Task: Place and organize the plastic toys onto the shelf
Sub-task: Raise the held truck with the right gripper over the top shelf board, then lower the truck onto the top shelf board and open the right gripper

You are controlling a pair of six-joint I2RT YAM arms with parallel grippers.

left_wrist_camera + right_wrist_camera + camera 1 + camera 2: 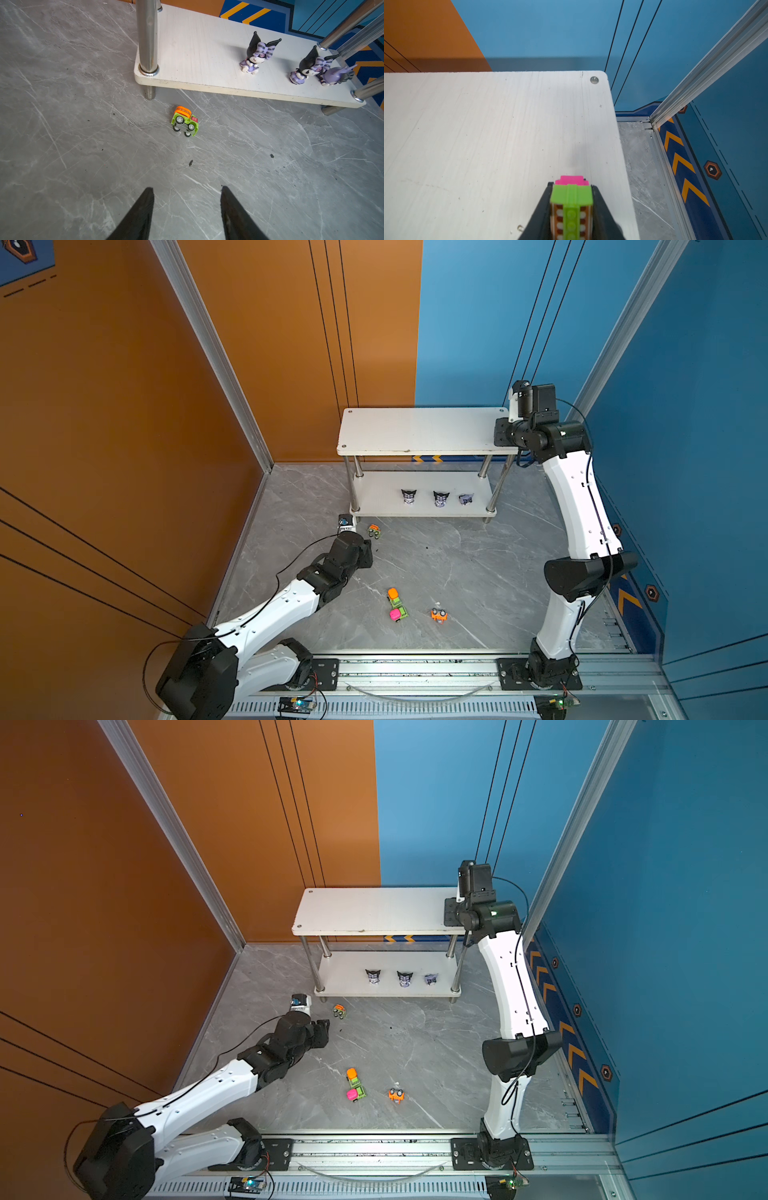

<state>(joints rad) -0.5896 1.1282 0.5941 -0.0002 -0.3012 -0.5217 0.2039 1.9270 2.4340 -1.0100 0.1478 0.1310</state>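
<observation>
Three figurines (441, 498) stand in a row on the lower board of the shelf (415, 431), so I judge that part done. The cars are what is left.

My right gripper (571, 186) is clamped on a green-pink car (572, 207) over the right end of the top board, near its corner. Whether the car touches the board I cannot tell. I see nothing else on that board.

Four cars lie on the table (478, 572). A tipped car (185, 122), wheels facing my left wrist camera, lies near the shelf's front-left leg. Nearer the rail, an orange-green car (393, 596) and a pink-green car (398, 614) sit close together, touching or nearly so. An orange car (439, 615) sits near them.

My left gripper (187, 188) has its jaws apart and empty. It points at the tipped car but is well short of it.

By my reckoning three of eight toys are placed, one is about to be set down, and four are left to fetch. The tipped car looks like the left arm's next pick.
</observation>
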